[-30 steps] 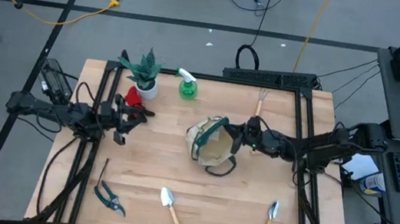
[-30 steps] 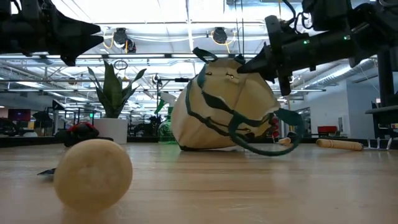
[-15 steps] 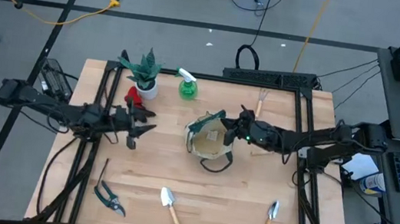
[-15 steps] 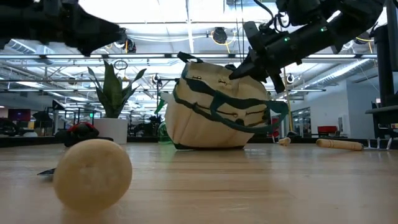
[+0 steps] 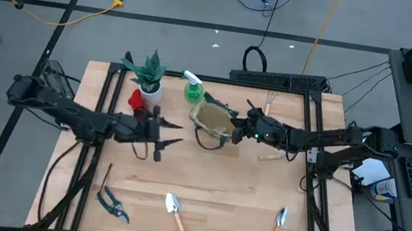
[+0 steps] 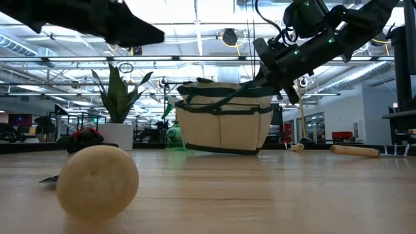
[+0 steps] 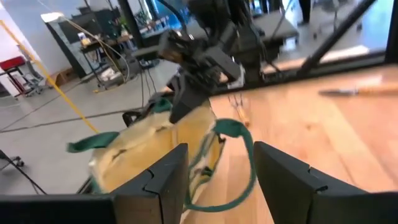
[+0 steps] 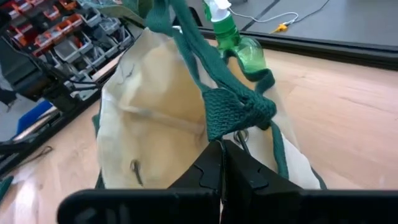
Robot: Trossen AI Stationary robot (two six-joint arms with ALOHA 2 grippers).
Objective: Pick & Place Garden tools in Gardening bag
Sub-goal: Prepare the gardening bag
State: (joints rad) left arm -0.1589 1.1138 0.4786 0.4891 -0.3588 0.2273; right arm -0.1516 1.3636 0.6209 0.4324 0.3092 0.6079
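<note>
The beige gardening bag [image 5: 212, 120] with green trim stands upright on its base at the table's far middle; it also shows in the low view [image 6: 224, 127]. My right gripper [image 5: 238, 128] is shut on the bag's top edge on its right side. My left gripper [image 5: 169, 140] hangs open and empty just left of the bag, fingers toward it [image 7: 217, 180]. Dark shears [image 5: 111, 203] and two trowels [image 5: 175, 211] [image 5: 278, 225] lie near the front edge. The green spray bottle [image 5: 192, 88], a red item [image 5: 138, 99] and a thin tool [image 5: 269, 104] sit at the back. My right gripper pinches the bag's top rim [image 8: 211, 138] between its two shut fingers, beside the spot where the green handle strap [image 8: 239, 106] joins. The fingers come slanting down from the table's right [image 6: 260, 78]. The bag stands upright with its base on the table, mouth up.
A spiky green plant in a white pot [image 5: 149, 76] stands at the far left by the red item. A loose wooden handle [image 5: 268, 157] lies right of the bag. Bare wood lies between the bag and the tools at the front.
My right gripper has gone slightly down and toward the table's far edge, still shut on the bag's rim. The bag has been turned from lying on its side to standing upright and has shifted toward the far edge. My left gripper has gone right, toward the bag.
</note>
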